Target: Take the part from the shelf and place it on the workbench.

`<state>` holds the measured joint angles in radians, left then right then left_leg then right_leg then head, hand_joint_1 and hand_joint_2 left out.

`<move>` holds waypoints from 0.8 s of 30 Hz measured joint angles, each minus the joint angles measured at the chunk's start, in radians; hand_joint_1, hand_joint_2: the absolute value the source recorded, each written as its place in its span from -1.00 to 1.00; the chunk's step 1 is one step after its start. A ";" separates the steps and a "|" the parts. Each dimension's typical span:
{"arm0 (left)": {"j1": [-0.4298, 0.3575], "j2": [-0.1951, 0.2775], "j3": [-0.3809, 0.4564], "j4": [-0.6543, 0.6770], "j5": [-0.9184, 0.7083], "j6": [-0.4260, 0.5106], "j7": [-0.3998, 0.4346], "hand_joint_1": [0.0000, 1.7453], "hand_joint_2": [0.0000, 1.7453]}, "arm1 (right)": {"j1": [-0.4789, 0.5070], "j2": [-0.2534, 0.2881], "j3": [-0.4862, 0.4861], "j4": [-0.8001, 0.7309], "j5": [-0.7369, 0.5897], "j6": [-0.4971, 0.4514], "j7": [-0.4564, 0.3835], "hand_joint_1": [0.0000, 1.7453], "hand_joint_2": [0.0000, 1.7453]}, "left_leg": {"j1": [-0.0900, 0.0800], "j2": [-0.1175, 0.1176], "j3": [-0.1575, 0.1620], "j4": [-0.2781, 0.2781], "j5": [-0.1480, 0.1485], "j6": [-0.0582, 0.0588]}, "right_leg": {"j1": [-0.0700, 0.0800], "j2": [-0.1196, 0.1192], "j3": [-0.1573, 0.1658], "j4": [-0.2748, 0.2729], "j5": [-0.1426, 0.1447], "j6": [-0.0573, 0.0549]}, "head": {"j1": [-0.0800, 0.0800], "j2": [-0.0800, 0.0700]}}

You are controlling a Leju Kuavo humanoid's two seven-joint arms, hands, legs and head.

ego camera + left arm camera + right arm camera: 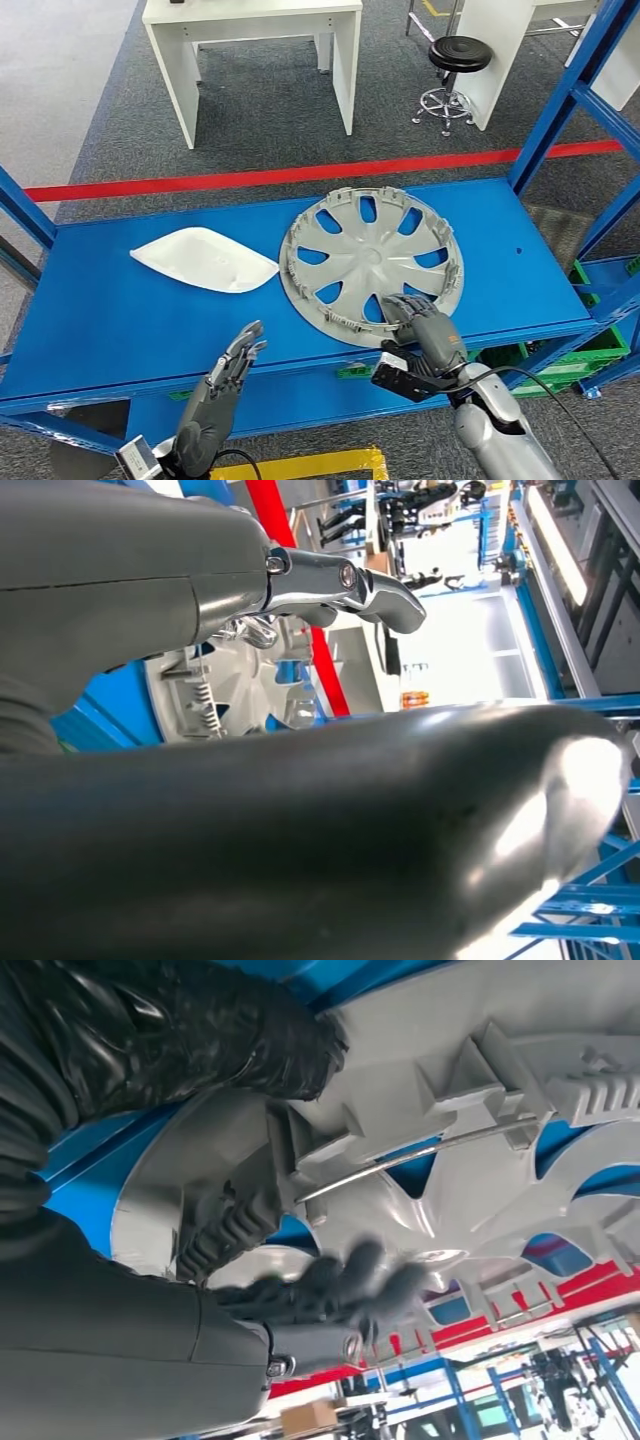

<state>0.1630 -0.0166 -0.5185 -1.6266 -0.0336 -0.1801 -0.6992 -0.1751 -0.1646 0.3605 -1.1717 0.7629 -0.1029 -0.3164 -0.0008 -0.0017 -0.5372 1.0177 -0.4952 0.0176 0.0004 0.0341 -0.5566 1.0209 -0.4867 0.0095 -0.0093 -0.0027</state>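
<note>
Over the grey wheel cover (pixel 371 262) at the shelf's (pixel 113 310) front edge, right hand (pixel 424 335) is moving its fingers near the rim, not yet closed on it; left hand (pixel 226 385) is hovering empty, fingers spread.

Head cam sits high on the robot, facing forward and down over the blue shelf (pixel 98 310), with floor and white tables beyond. Left wrist cam rides close behind the left hand (pixel 302 810), turned on its side, looking across the shelf toward the far room. Right wrist cam is tight behind the right hand (pixel 151 1350), very near the grey wheel cover (pixel 483 1120), viewing it low from its rim. All three share that wheel cover (pixel 371 262) (pixel 226 695).
</note>
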 joint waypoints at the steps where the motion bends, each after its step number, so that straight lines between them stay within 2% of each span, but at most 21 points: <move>1: 0.000 0.000 0.000 0.000 0.000 0.001 0.000 -1.00 -1.00 | 0.000 -0.002 0.000 -0.002 -0.004 0.000 -0.002 1.00 1.00 | 0.000 0.000 0.000 0.000 0.000 0.000 | 0.000 0.000 0.000 0.000 0.000 0.000 | 0.000 0.000; 12: 0.015 -0.001 0.004 0.001 -0.003 0.031 0.000 -1.00 -1.00 | 0.068 -0.015 -0.022 -0.098 -0.055 -0.034 -0.019 1.00 1.00 | 0.000 0.000 -0.001 0.000 -0.001 0.001 | 0.000 -0.001 0.003 0.000 -0.001 0.000 | 0.000 0.000; 24: 0.055 0.000 0.019 -0.012 -0.016 0.094 -0.001 -1.00 -1.00 | 0.258 -0.014 -0.097 -0.369 -0.109 -0.115 -0.063 1.00 1.00 | -0.001 -0.003 -0.012 0.000 -0.001 0.001 | -0.001 -0.004 -0.005 0.000 -0.001 0.000 | 0.000 0.000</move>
<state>0.2178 -0.0162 -0.4991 -1.6386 -0.0495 -0.0859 -0.7000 0.0831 -0.1786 0.2635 -1.5409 0.6543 -0.2181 -0.3798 -0.0015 -0.0045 -0.5491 1.0179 -0.4958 0.0185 -0.0005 0.0303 -0.5620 1.0210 -0.4877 0.0100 -0.0092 -0.0027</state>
